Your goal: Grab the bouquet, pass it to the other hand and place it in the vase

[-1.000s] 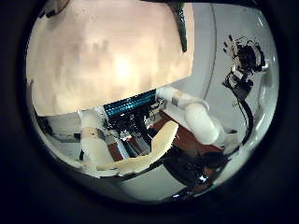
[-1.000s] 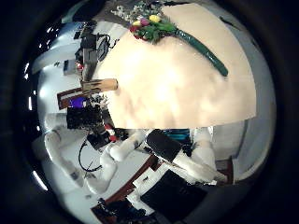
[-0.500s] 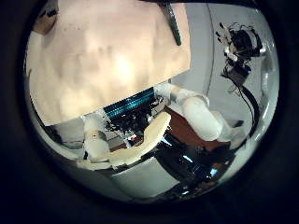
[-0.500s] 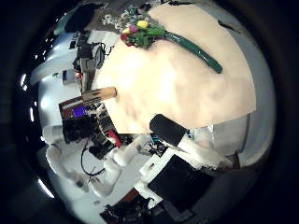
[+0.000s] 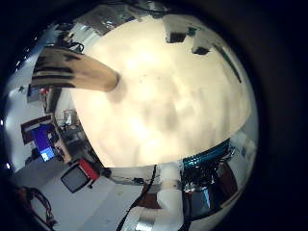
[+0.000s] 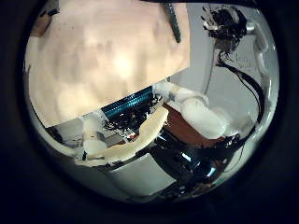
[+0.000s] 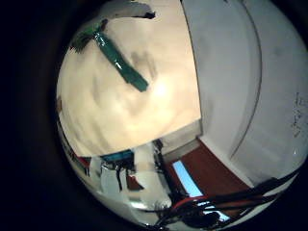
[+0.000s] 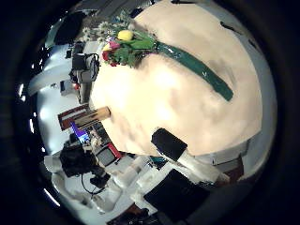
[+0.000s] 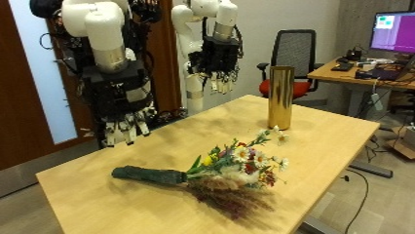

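Your right hand (image 9: 126,125) has drifted nearer the bouquet (image 9: 214,173) on the table (image 9: 91,187); both it and the left hand (image 9: 222,76) hang with fingers loose, holding nothing, vase (image 9: 279,97) upright.

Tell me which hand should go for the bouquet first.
Right. The right hand hangs open nearer the bouquet and its green-wrapped stem end; the left hand hangs farther back, near the vase, so it likely suits the placing.
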Robot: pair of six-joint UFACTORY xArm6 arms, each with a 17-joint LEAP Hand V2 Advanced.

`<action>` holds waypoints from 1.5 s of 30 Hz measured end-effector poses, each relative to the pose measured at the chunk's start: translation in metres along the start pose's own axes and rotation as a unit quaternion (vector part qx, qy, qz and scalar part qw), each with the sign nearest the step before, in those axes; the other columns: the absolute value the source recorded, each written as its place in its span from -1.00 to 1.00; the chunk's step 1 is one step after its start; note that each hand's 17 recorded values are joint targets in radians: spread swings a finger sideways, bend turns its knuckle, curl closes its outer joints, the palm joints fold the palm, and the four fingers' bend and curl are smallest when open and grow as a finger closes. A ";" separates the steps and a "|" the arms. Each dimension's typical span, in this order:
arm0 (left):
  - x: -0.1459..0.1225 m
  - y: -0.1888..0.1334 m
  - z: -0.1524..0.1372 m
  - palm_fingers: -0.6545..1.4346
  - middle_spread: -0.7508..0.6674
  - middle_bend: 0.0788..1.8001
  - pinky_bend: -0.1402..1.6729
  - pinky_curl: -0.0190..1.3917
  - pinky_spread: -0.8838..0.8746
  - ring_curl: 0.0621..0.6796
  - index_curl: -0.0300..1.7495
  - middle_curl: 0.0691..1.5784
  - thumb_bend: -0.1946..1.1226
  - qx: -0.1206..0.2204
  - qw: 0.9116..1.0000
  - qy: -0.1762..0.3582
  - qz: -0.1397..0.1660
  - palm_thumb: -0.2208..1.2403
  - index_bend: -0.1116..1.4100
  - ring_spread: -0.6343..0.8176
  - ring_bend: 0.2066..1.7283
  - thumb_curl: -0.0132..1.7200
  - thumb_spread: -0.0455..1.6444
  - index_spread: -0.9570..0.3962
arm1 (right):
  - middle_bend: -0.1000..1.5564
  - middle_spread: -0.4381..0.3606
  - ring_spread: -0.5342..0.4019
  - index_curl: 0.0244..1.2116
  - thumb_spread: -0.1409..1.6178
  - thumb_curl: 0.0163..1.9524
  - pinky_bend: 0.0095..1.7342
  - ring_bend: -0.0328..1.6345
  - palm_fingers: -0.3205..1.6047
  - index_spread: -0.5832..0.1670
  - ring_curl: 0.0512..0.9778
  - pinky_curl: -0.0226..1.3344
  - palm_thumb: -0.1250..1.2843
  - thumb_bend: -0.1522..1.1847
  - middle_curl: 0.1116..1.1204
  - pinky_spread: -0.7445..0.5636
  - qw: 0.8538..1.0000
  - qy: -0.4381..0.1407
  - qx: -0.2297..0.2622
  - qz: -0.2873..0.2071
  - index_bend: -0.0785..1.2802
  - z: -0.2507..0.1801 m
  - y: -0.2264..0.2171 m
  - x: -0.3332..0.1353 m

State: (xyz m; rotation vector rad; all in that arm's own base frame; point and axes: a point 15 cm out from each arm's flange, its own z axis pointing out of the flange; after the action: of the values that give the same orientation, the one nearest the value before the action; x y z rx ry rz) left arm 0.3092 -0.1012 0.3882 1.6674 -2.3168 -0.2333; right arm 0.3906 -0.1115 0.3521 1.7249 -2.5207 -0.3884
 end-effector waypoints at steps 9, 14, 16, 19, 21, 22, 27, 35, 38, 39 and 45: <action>0.007 -0.007 0.006 -0.03 0.10 -0.82 -0.50 -0.57 0.21 -0.79 -0.57 -0.55 -0.75 -0.009 1.000 0.007 0.011 -0.38 -0.62 0.06 -0.47 -0.65 0.21 0.29 | -0.51 0.41 0.39 -0.57 0.31 -0.70 -0.18 -0.09 -0.42 0.15 -0.73 -0.73 -0.16 -0.81 -0.52 0.59 1.000 0.001 0.027 0.015 -0.64 0.063 -0.022 0.004; 0.005 -0.012 0.008 -0.03 0.11 -0.83 -0.50 -0.57 0.21 -0.79 -0.57 -0.55 -0.75 -0.014 1.000 0.008 0.010 -0.38 -0.62 0.07 -0.48 -0.65 0.21 0.29 | -0.50 0.41 0.40 -0.56 0.31 -0.69 -0.18 -0.10 -0.41 0.14 -0.73 -0.74 -0.12 -0.81 -0.52 0.60 1.000 0.003 0.013 0.022 -0.64 0.092 -0.020 0.007; 0.005 -0.013 0.009 -0.03 0.12 -0.83 -0.50 -0.57 0.21 -0.78 -0.56 -0.55 -0.75 -0.017 1.000 0.007 0.010 -0.38 -0.62 0.07 -0.48 -0.65 0.21 0.30 | -0.50 0.41 0.40 -0.56 0.32 -0.69 -0.19 -0.09 -0.41 0.14 -0.73 -0.75 -0.11 -0.81 -0.52 0.60 1.000 0.003 0.003 0.024 -0.65 0.103 -0.020 0.009; 0.005 -0.014 0.009 -0.03 0.12 -0.83 -0.51 -0.57 0.21 -0.78 -0.56 -0.55 -0.74 -0.017 1.000 0.007 0.009 -0.38 -0.62 0.07 -0.48 -0.65 0.22 0.30 | -0.49 0.41 0.40 -0.56 0.32 -0.69 -0.18 -0.08 -0.41 0.14 -0.73 -0.75 -0.11 -0.81 -0.52 0.60 1.000 0.003 -0.005 0.028 -0.65 0.113 -0.023 0.011; 0.005 -0.014 0.009 -0.03 0.12 -0.83 -0.51 -0.56 0.21 -0.77 -0.56 -0.55 -0.75 -0.017 1.000 0.007 0.009 -0.37 -0.62 0.07 -0.48 -0.65 0.22 0.30 | -0.49 0.41 0.40 -0.56 0.32 -0.69 -0.18 -0.09 -0.40 0.14 -0.73 -0.75 -0.10 -0.81 -0.51 0.60 0.999 0.002 -0.006 0.031 -0.65 0.114 -0.024 0.014; 0.004 -0.014 0.009 -0.03 0.12 -0.83 -0.51 -0.56 0.21 -0.77 -0.56 -0.55 -0.75 -0.016 1.000 0.007 0.009 -0.37 -0.62 0.07 -0.48 -0.65 0.22 0.30 | -0.48 0.41 0.40 -0.56 0.32 -0.69 -0.18 -0.09 -0.40 0.14 -0.73 -0.75 -0.10 -0.81 -0.51 0.60 0.999 0.002 -0.007 0.032 -0.65 0.115 -0.024 0.015; 0.003 -0.013 0.012 -0.03 0.12 -0.83 -0.51 -0.56 0.21 -0.76 -0.56 -0.55 -0.75 -0.021 1.000 0.007 0.009 -0.37 -0.62 0.08 -0.48 -0.65 0.22 0.30 | -0.48 0.41 0.39 -0.56 0.31 -0.69 -0.18 -0.07 -0.40 0.14 -0.72 -0.75 -0.09 -0.81 -0.52 0.60 0.999 0.002 -0.006 0.034 -0.65 0.114 -0.025 0.016; 0.003 -0.012 0.014 -0.04 0.13 -0.84 -0.51 -0.56 0.21 -0.77 -0.56 -0.55 -0.75 -0.024 1.000 0.007 0.006 -0.37 -0.62 0.08 -0.49 -0.66 0.22 0.30 | -0.47 0.39 0.37 -0.55 0.31 -0.68 -0.19 -0.06 -0.39 0.14 -0.72 -0.75 -0.08 -0.81 -0.52 0.60 0.999 -0.001 -0.011 0.047 -0.64 0.118 -0.031 0.028; 0.004 -0.011 0.014 -0.03 0.14 -0.84 -0.51 -0.56 0.21 -0.78 -0.56 -0.55 -0.75 -0.024 1.000 0.007 0.006 -0.37 -0.62 0.09 -0.49 -0.66 0.22 0.30 | -0.46 0.39 0.37 -0.55 0.31 -0.68 -0.19 -0.06 -0.39 0.14 -0.73 -0.75 -0.07 -0.81 -0.52 0.60 0.999 -0.002 -0.015 0.049 -0.65 0.120 -0.036 0.029; 0.004 -0.011 0.015 -0.03 0.14 -0.84 -0.51 -0.56 0.21 -0.78 -0.56 -0.55 -0.75 -0.025 1.000 0.007 0.006 -0.37 -0.62 0.09 -0.49 -0.66 0.22 0.30 | -0.46 0.38 0.37 -0.55 0.31 -0.68 -0.19 -0.06 -0.39 0.12 -0.73 -0.76 -0.07 -0.81 -0.51 0.61 0.999 -0.002 -0.014 0.049 -0.64 0.119 -0.038 0.029; 0.004 -0.009 0.017 -0.04 0.14 -0.84 -0.51 -0.55 0.21 -0.78 -0.56 -0.55 -0.75 -0.029 1.000 0.007 0.002 -0.37 -0.62 0.09 -0.49 -0.66 0.22 0.30 | -0.45 0.34 0.33 -0.54 0.31 -0.68 -0.20 -0.05 -0.36 0.09 -0.73 -0.77 -0.05 -0.81 -0.51 0.59 0.999 -0.001 -0.019 0.049 -0.63 0.124 -0.042 0.030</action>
State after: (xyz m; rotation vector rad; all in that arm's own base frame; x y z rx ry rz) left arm 0.3105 -0.1084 0.3697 1.6309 -2.2814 -0.2833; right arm 0.3935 -0.1318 0.2193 1.5801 -2.5701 -0.4299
